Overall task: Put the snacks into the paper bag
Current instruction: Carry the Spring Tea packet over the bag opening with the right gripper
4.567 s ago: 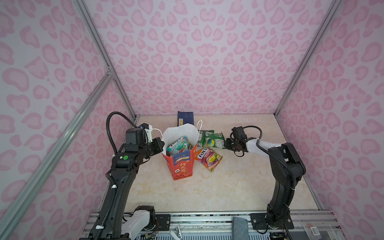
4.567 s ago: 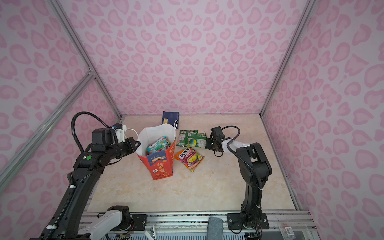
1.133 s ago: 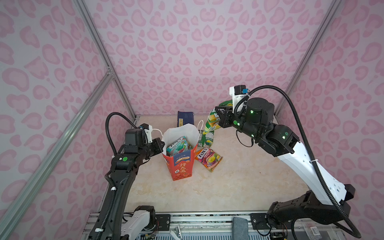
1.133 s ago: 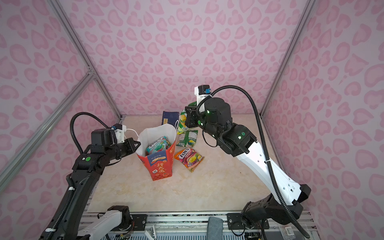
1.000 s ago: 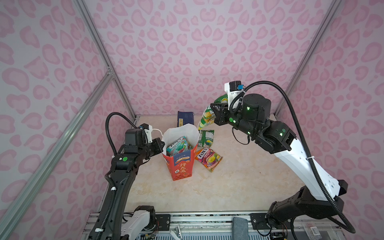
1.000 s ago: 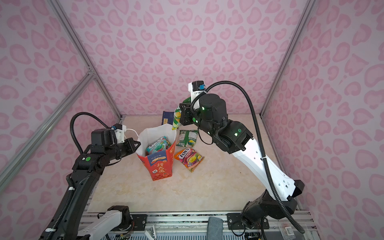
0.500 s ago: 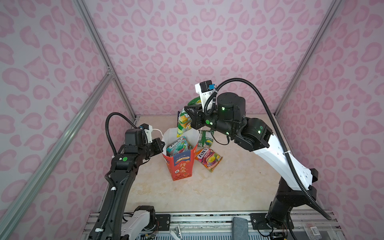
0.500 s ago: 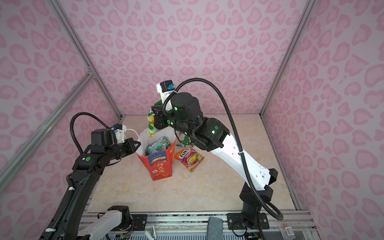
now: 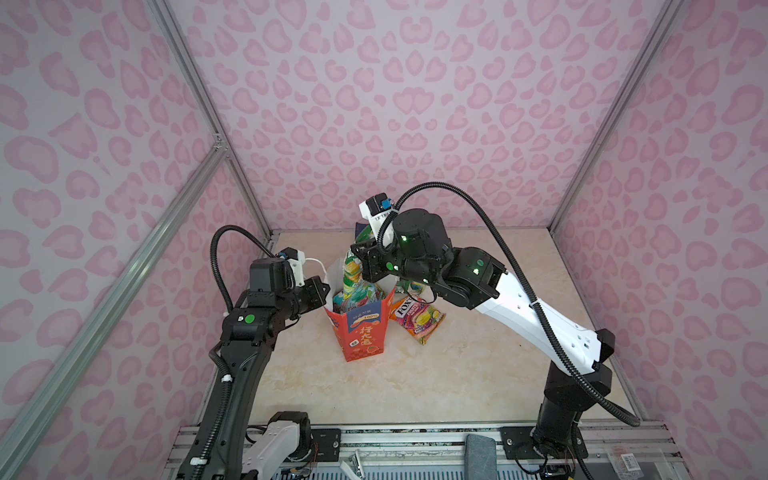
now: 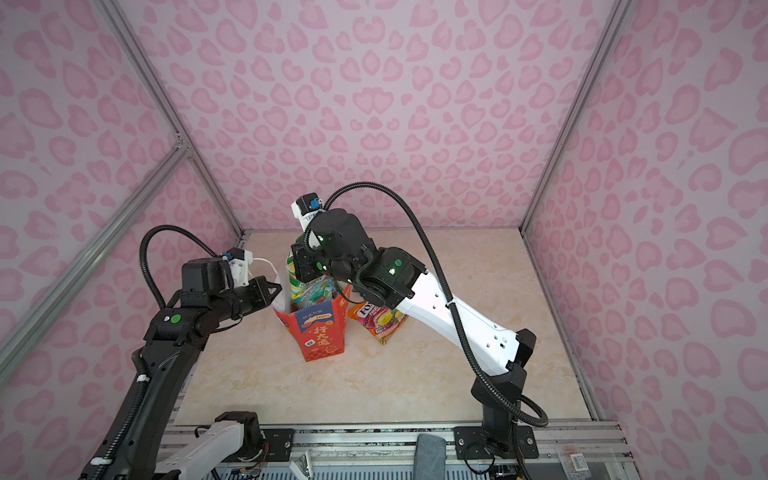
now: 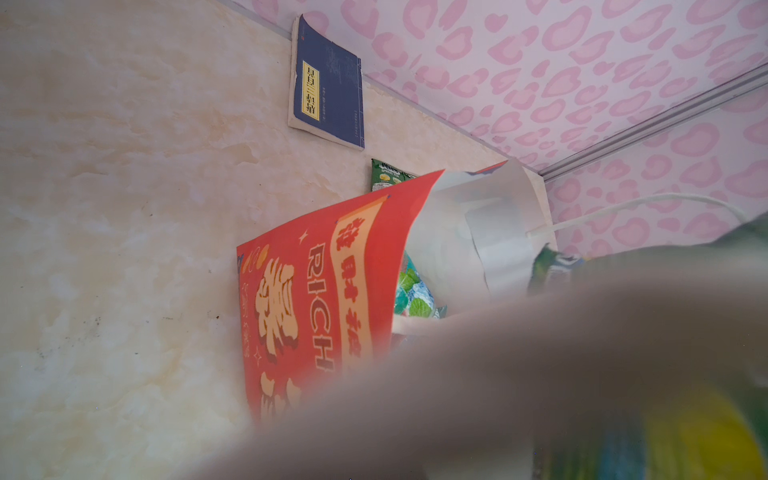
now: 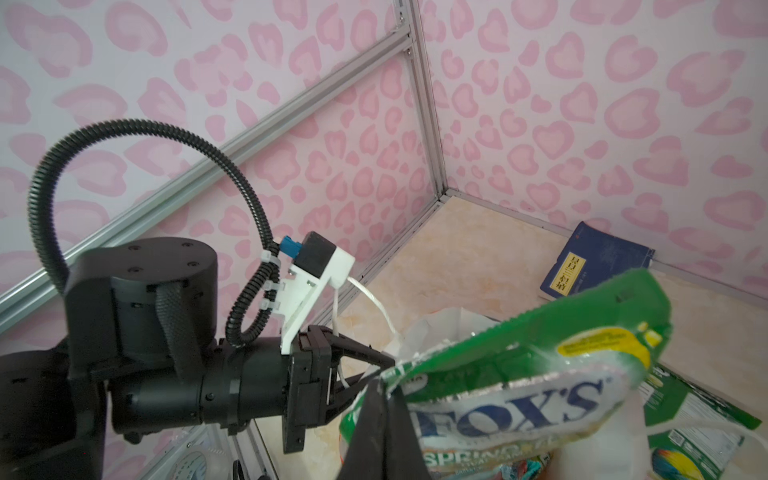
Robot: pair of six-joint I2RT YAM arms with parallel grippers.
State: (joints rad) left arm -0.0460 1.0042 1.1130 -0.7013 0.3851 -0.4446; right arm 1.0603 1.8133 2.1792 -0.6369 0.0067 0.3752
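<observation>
Green packet over bag mouth, release pending.

Top views: right end effector (image 9: 359, 262) clamped on green packet (image 9: 350, 272), hung above bag (image 9: 362, 334) for a straight drop. Left end effector (image 9: 325, 291) pinched shut on rim to keep mouth wide.
Left wrist: red bag wall close up; spare packet (image 11: 386, 176) behind it on tabletop (image 11: 104, 208).
Right wrist: green packet, FOX'S print, gripped at one edge, just above white bag interior.

Marble tabletop (image 9: 415, 374), paper bag (image 9: 363, 338), snacks (image 9: 417, 321), booklet (image 11: 328, 85)
</observation>
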